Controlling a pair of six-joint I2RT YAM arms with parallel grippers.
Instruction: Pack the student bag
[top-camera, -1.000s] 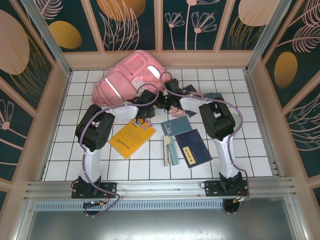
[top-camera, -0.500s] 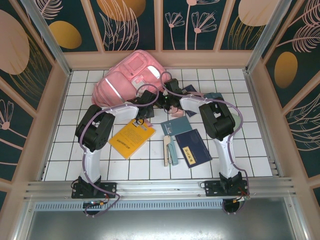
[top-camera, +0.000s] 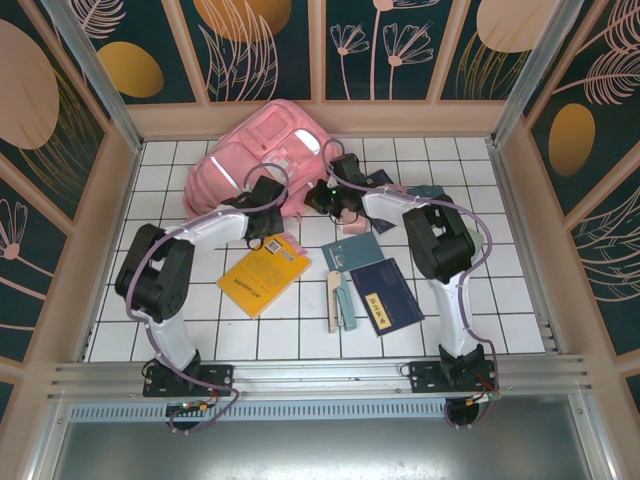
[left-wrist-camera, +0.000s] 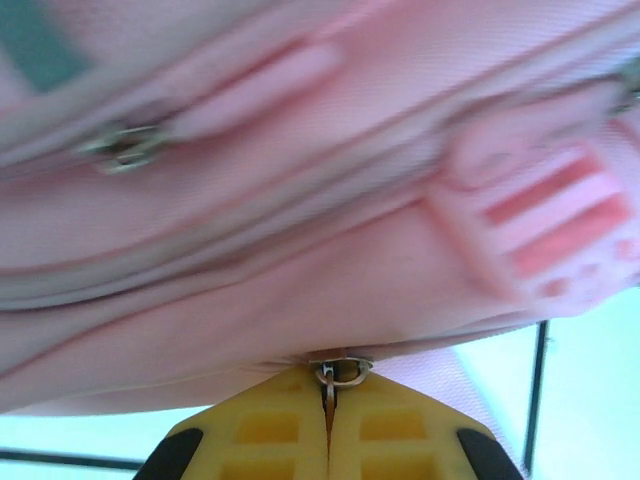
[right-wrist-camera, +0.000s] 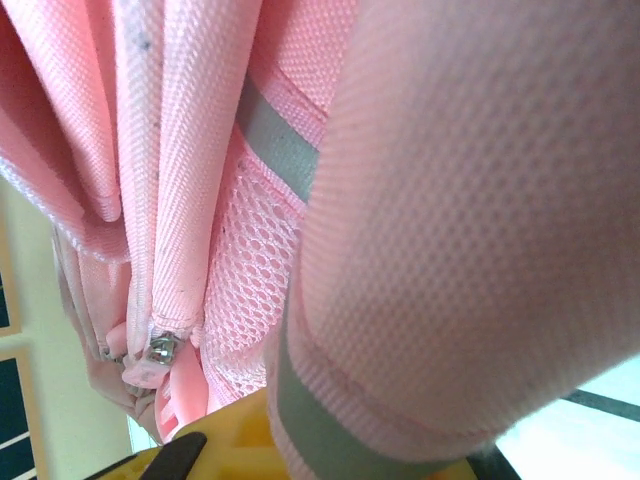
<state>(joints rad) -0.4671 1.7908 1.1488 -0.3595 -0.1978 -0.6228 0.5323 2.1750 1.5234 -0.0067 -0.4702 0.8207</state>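
Bag (top-camera: 255, 160) lies at the back of the table (top-camera: 130, 300), left of centre, and all the action is on it. From above: the left arm has just swung its elbow out wide, and the left gripper (top-camera: 266, 192) has slid leftward along the bag's near edge, snapping from part-open to closed on the way. The right gripper (top-camera: 325, 196) has held its place at the bag's right corner. That reads as a zip being drawn open while the other arm anchors the bag, which is needed because nothing looks packed yet. The count on the tiles: one bag, one yellow book (top-camera: 265, 277), one teal-grey book (top-camera: 352, 252), one navy book (top-camera: 388, 297). There are also two slim things (top-camera: 340, 300) side by side, one pale and one teal, one small pink thing (top-camera: 352, 228), and some dark bits behind the right arm, too hidden to count. Over to the left wrist: two yellow fingers (left-wrist-camera: 270, 432) are pressed flat together with a metal zip pull (left-wrist-camera: 340, 372) pinched between them. Blurred pink fabric lies above, with one more slider (left-wrist-camera: 125, 148) up left. Now the right wrist: weave and mesh close up, and a pink band with a grey strip runs down between the fingers (right-wrist-camera: 235, 440), which are clamped on it. One slider (right-wrist-camera: 160, 348) sits low left.
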